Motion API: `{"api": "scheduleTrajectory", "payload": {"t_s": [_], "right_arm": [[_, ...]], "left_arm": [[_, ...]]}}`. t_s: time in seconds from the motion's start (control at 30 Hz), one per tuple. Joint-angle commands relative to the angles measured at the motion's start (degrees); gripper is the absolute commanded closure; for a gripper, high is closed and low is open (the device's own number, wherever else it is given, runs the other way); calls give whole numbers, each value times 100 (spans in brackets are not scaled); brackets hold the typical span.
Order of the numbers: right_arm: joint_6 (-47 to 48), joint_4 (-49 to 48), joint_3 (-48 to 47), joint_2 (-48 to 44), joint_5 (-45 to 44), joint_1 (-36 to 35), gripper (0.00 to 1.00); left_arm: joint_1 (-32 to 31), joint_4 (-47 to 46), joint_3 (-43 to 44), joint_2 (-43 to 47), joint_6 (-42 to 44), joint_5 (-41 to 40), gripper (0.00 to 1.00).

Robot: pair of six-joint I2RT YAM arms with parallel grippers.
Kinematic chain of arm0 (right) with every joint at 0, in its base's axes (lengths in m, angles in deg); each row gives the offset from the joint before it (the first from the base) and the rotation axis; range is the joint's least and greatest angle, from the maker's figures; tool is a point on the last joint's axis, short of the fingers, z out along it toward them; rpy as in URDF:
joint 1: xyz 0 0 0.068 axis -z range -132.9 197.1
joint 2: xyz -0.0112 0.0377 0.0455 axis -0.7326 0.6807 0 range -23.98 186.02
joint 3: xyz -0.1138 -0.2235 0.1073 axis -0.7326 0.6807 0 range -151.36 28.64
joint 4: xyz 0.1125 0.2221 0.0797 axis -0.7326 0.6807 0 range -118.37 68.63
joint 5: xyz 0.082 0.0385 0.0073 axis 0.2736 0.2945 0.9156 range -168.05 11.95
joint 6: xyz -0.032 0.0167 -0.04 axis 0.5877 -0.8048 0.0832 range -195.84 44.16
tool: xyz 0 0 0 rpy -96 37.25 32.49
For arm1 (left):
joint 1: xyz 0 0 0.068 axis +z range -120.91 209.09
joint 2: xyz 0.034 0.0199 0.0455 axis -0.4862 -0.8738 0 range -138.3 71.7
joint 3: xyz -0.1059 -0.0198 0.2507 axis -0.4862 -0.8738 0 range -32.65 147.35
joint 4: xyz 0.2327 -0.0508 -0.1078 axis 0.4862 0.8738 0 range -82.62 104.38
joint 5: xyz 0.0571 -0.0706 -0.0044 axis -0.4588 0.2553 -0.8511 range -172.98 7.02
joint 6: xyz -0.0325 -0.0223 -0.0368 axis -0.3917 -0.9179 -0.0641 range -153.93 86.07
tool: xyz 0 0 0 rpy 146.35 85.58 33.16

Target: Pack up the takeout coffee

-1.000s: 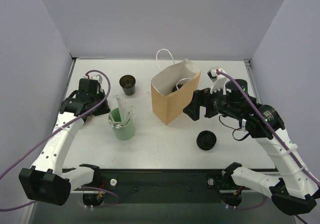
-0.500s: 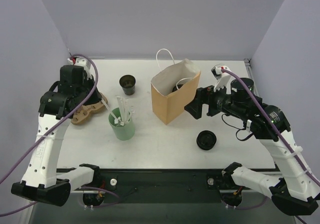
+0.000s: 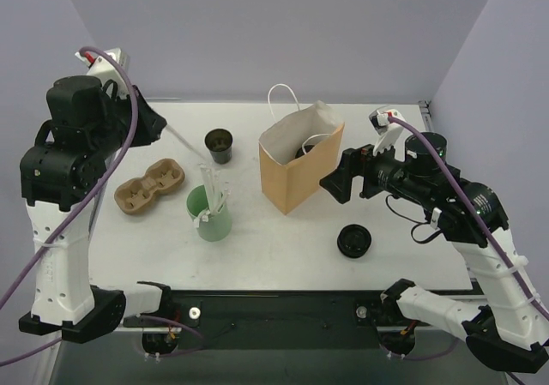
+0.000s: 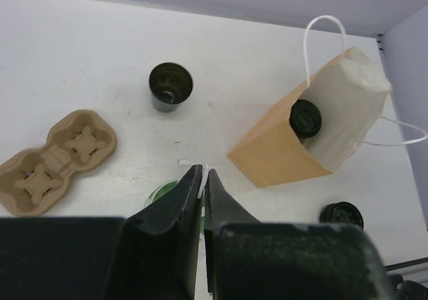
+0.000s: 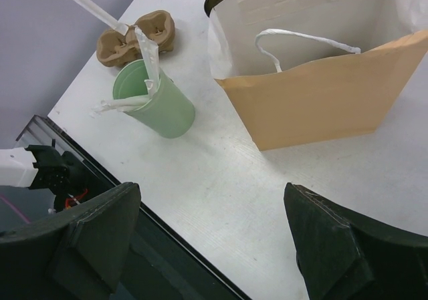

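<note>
Pinching a white wrapped straw (image 3: 184, 142) in the left gripper (image 4: 202, 174), I am seeing its jaws pressing almost together with the paper caught between the tips. The straw is slanting down and to the right from those jaws toward the green cup (image 3: 211, 218). Whether its low end is clear of the other straws in there I cannot tell. The takeout coffee (image 4: 305, 117) is sitting at the bottom of the brown paper bag (image 3: 296, 183). The bag is standing open-mouthed to the right of the left arm, beyond the green cup and the other black cup (image 3: 219, 145). So I am judging that the carry is heading rightward, and that the straw's long axis is needing to tip nearer upright to drop through the mouth beside the coffee. The right gripper (image 3: 333, 183) is hanging just beside the bag's right wall, jaws spread wide and holding nothing. It is the nearer arm, but the straw is sitting in the left one.
</note>
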Motion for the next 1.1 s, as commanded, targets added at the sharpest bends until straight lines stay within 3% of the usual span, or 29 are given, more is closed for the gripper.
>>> {"api": "scheduleTrajectory", "payload": {"t_s": [0.0, 0.23, 0.7, 1.03, 1.07], "right_arm": [[92, 88, -235, -114, -180, 7, 8], [171, 149, -262, -175, -259, -2, 7], [330, 281, -183, -421, -522, 16, 7], [321, 457, -16, -588, -760, 16, 7], [312, 457, 45, -597, -769, 16, 7]], "left_arm": [[-9, -326, 718, -429, -15, 1385, 87], [-685, -916, 1931, -1194, -367, 1891, 87], [-1890, -2542, 633, -1827, -130, 1312, 88], [-2233, -2245, 640, -2724, 406, 661, 88], [-2268, -2227, 623, -2759, 493, 643, 84]]}}
